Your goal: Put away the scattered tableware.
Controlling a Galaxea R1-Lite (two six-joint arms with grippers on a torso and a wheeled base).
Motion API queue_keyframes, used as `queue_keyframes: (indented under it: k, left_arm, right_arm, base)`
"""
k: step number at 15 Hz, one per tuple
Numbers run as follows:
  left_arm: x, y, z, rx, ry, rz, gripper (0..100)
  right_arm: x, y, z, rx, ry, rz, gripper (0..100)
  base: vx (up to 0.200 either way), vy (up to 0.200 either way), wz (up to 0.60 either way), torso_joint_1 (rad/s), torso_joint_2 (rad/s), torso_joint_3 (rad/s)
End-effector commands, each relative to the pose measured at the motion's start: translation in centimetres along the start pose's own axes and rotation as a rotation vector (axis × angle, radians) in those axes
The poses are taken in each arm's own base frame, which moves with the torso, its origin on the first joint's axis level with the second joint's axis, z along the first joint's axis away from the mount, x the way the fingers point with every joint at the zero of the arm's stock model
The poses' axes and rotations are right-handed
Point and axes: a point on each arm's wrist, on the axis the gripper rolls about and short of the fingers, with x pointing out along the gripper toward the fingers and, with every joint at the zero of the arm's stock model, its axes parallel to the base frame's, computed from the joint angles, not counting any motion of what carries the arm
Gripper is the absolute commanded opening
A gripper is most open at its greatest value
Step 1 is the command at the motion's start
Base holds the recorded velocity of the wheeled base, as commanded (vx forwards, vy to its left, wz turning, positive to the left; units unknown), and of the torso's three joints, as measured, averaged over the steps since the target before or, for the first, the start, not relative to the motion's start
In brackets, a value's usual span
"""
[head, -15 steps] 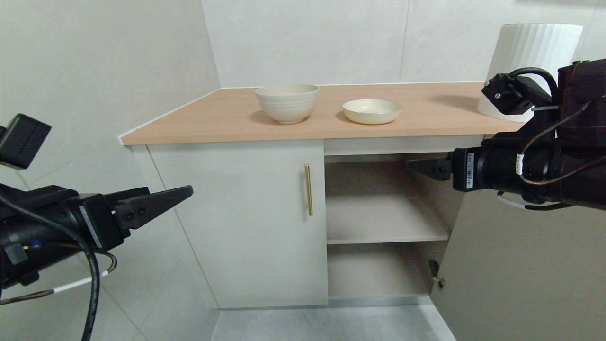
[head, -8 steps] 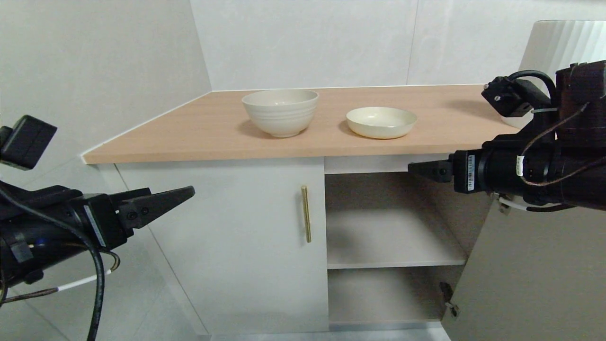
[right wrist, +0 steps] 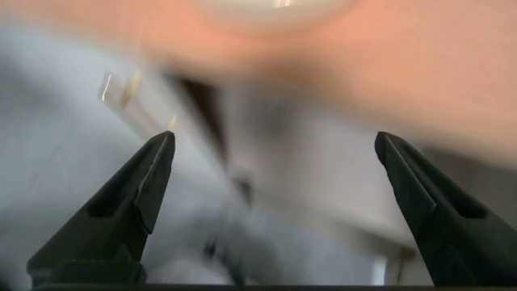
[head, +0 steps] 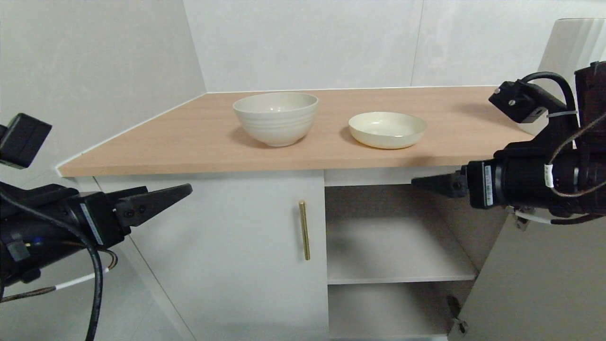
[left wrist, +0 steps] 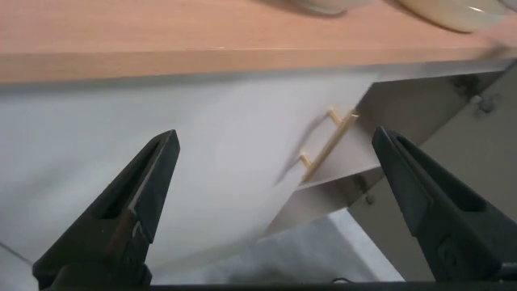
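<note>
Countertop carried ribbed bowl at frame centre, with shallow dish just right of it, not touching. White ribbed container sat upper right. Below, left cabinet door was closed and had brass handle. Right door stood open, exposing shelf. Left gripper was lower left, right gripper at right edge, both with jaws spread. Tiled walls stood behind.

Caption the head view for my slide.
Left gripper and right gripper, both open, hover before a half-open cabinet; bowl and shallow dish sit on top.

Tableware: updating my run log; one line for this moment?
left hand open | right hand open | ribbed cream ceramic bowl, shallow cream dish on wooden countertop
</note>
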Motion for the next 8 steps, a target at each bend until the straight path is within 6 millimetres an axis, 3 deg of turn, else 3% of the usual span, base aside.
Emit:
queue_keyframes:
  k: [1,8]
  left_arm:
    - [0.0,0.0,0.0,-0.001,0.002,-0.001,100]
    - [-1.5,-0.7,1.0,0.017,-0.062,-0.021,100]
  right_arm:
    - [-3.2,0.9,1.3,0.005,-0.031,0.064,100]
    - [-3.1,0.3,1.7,0.040,-0.063,0.039,100]
  base:
    - [0.000,0.000,0.00,0.000,0.00,0.000]
    - [0.000,0.000,0.00,0.000,0.00,0.000]
